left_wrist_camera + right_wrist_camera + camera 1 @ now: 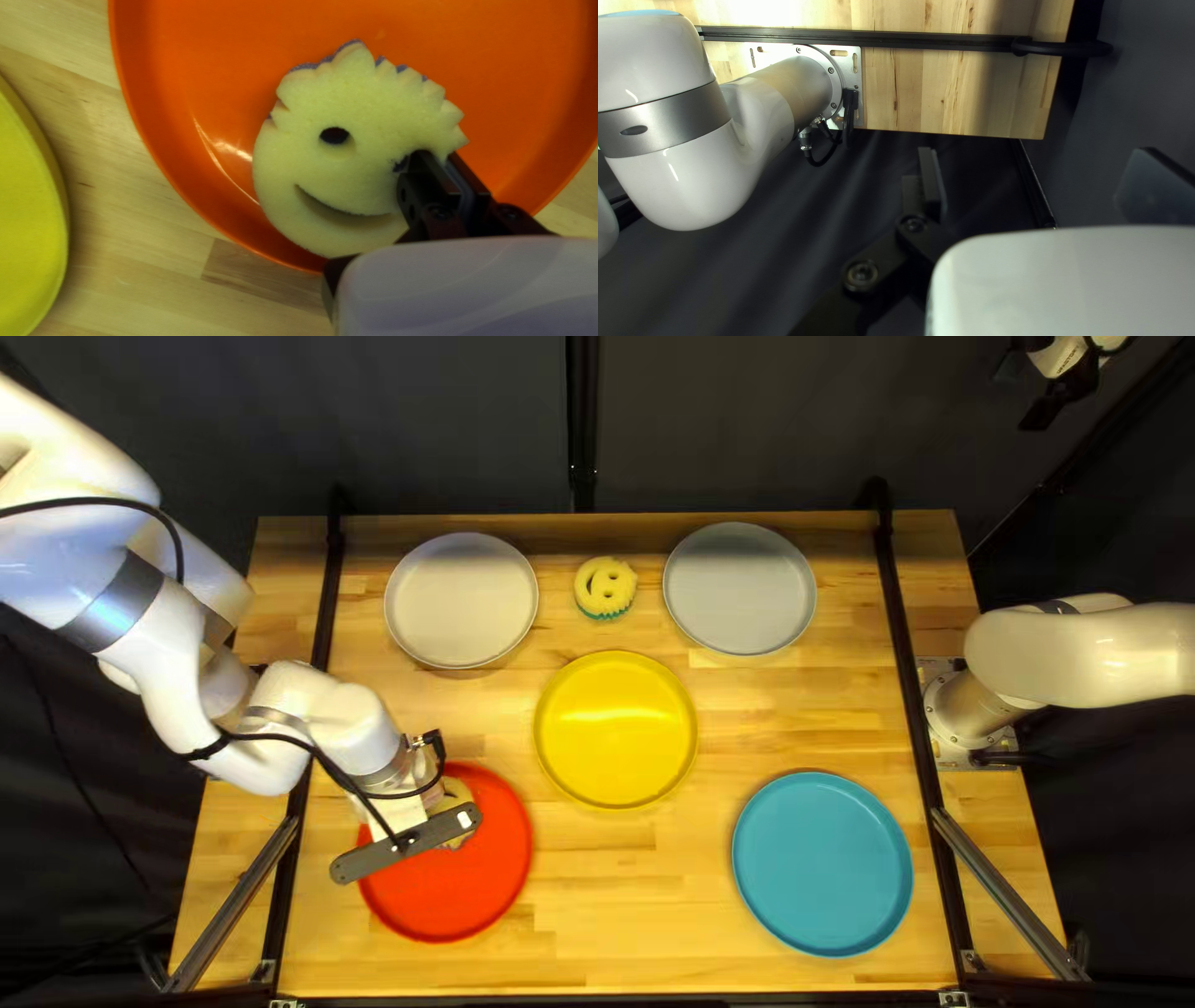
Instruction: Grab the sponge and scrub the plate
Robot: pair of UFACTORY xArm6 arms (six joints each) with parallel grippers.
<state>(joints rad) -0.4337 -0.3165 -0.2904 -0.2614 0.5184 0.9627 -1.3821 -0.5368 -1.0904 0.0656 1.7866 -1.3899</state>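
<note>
Yellow sponge (342, 168), likely light and squashy, hangs rim-first in my left pincer's (438, 159) pinch, a sensible hold, at the red plate (454, 896), lower left of the top left view; my right pincer (1039, 171) gapes.

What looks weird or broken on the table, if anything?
Nothing looks spilled or broken. The silly bit is the smiley sponge on the red plate: my left gripper covers one eye hole, so it seems to wink!

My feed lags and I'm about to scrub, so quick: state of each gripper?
Left gripper: closed, pinching the smiley sponge near its edge.
Right gripper: open, holding nothing.
</note>
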